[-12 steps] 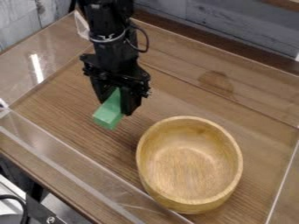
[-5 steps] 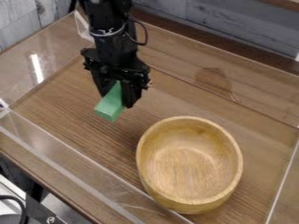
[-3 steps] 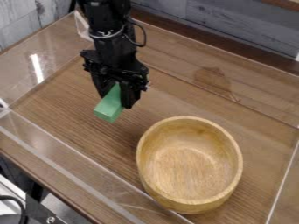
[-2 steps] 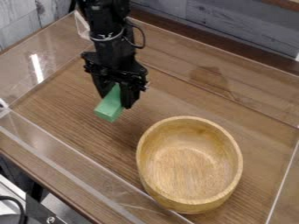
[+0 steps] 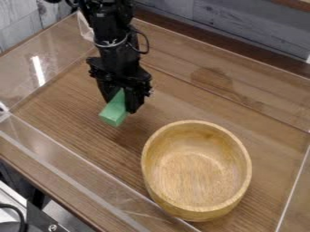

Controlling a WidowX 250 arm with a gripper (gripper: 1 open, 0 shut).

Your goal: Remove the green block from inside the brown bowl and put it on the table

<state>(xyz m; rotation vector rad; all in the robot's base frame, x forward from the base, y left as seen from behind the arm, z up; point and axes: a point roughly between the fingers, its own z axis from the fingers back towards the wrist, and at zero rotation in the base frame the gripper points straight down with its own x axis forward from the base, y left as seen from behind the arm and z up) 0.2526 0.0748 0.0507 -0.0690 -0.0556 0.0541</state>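
Green block (image 5: 114,111), a bright plain bar, hangs tilted up and left of the brown bowl (image 5: 197,169), outside its rim, its lower end close to the table (image 5: 230,86). The black gripper (image 5: 123,101) points down with its jaws clamped on the block's upper end, hiding that part. Whether the block's low corner touches the wood is hard to tell. The bowl's hollow shows only pale grain. Clear acrylic walls (image 5: 72,172) border the streaked brown tabletop; grey planks (image 5: 242,23) stand behind.

Fingers (image 5: 122,98) grip green block (image 5: 114,112) beside brown bowl (image 5: 198,169)
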